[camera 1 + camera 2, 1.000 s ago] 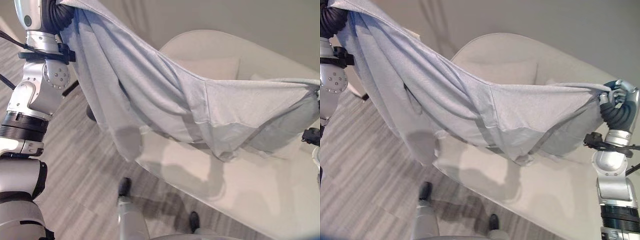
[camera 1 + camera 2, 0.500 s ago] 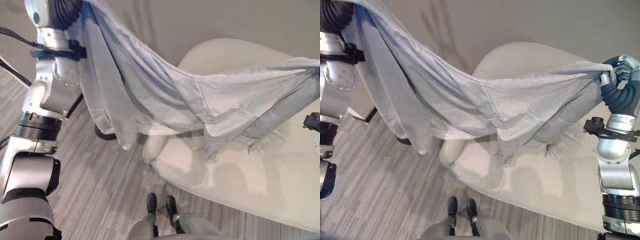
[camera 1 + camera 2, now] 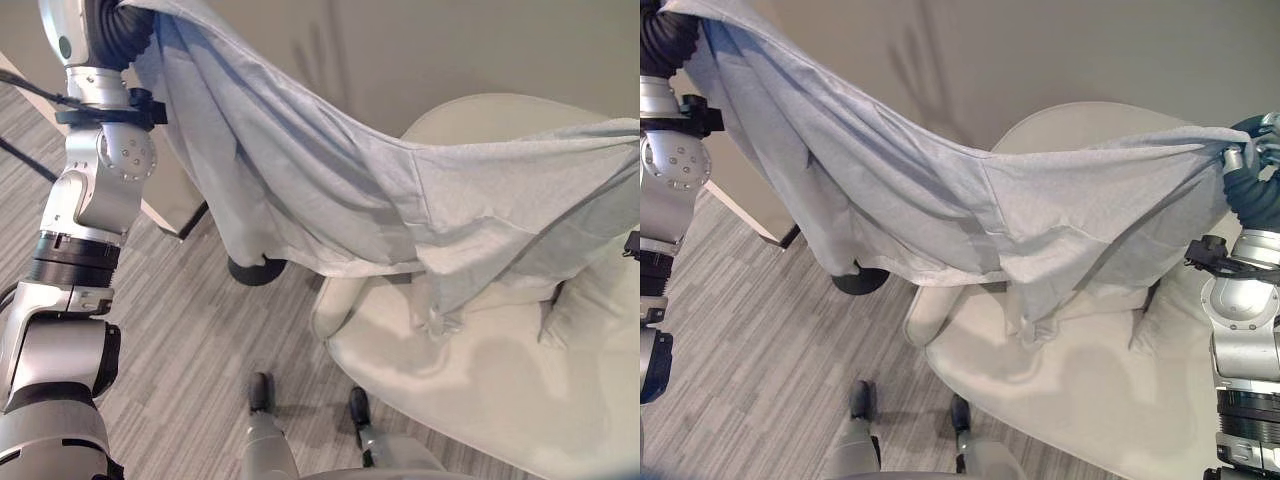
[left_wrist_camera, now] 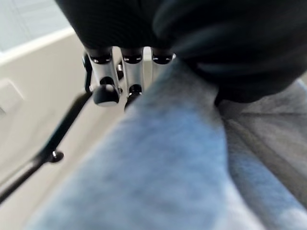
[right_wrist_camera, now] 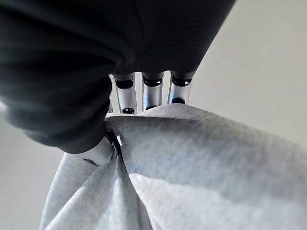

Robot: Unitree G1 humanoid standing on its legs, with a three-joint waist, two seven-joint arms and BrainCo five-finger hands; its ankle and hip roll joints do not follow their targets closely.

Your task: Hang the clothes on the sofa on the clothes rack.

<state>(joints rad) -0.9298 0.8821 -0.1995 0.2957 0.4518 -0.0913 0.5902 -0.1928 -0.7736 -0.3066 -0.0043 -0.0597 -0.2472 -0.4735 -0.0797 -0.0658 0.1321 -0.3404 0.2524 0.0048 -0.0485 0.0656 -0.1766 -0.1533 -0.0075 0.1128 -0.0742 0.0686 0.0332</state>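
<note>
The robot is holding a light grey garment (image 3: 940,210) stretched in the air between its two raised hands, clear of the cream sofa (image 3: 1080,380) that is sitting below and to the right. The left hand (image 4: 124,79) is gripping the garment's upper left end, high at the far left; in its wrist view the fingers are curling down onto the cloth, which is running out from under the palm. The right hand (image 3: 1250,145) is gripping the other end at the right, about level with the left; its wrist view is showing the cloth bunched and pinched between thumb and fingers.

The garment's long axis is therefore running from left to right, sagging in the middle, with loose folds and a hem hanging toward the sofa seat. A dark round base (image 3: 860,280) is resting on the grey striped floor (image 3: 750,340) under the left part of the cloth, beside a slanted pale panel (image 3: 175,205); it may belong to the rack, but I cannot tell, since the cloth is covering whatever is rising from it. If so, the left hand is the nearer one, and the cloth would need carrying leftward.
</note>
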